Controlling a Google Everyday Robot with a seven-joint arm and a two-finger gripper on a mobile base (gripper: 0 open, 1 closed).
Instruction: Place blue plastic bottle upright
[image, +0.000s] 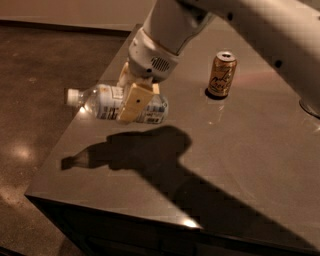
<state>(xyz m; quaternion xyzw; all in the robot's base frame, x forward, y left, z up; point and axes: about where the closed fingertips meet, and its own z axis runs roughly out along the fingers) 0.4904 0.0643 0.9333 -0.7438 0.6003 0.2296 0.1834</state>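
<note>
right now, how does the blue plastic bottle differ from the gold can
The blue plastic bottle lies sideways, white cap pointing left; the gold-brown drink can stands upright. The bottle is clamped in the pincer, apparently held above the table given its separate shadow; the can rests on the table, untouched. The bottle is clear with a pale label; the can is opaque. Both are drink containers.
</note>
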